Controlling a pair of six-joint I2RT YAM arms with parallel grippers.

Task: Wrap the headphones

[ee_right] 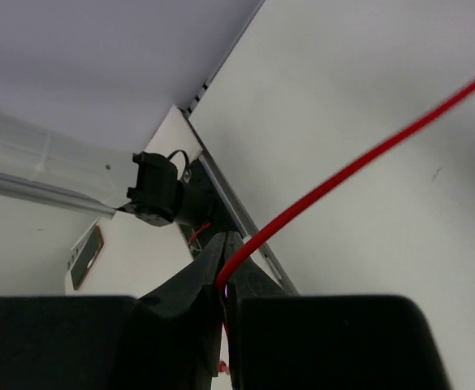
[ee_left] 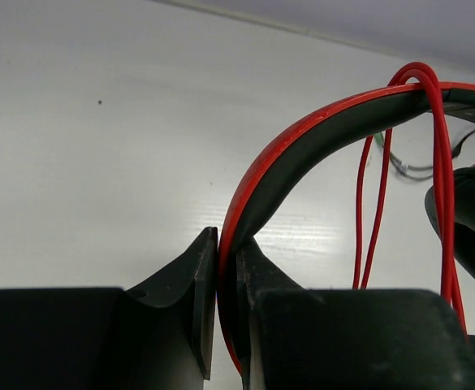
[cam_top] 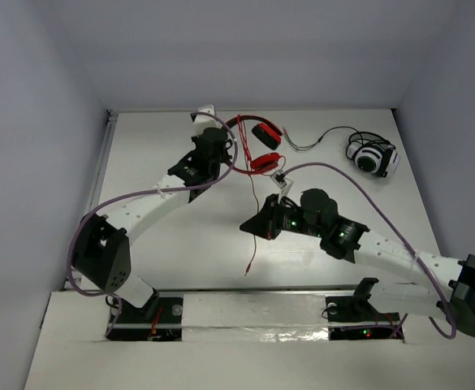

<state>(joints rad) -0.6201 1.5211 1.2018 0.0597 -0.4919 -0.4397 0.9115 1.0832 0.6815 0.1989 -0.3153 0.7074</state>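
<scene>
The left hand (ee_left: 218, 301) clamps the headphones (ee_left: 302, 134); the right hand (ee_right: 225, 270) pinches their cable (ee_right: 351, 166). Best hold it lightly taut, laying loops snugly around them.

Light is even and diffuse in all three views, coming from overhead. In the top view the white table (cam_top: 180, 244) is bright without glare, the arms cast only faint, soft shadows, and a silver strip (cam_top: 253, 313) at 6 o'clock glints. In the left wrist view the left gripper's fingers (ee_left: 180, 284) at 6 o'clock are dark and soft, while the headband (ee_left: 310, 142) is sharper. In the right wrist view the red cable (ee_right: 359, 162) blurs toward 2 o'clock, and the right gripper's fingers (ee_right: 188, 284) are near-black silhouettes.
</scene>
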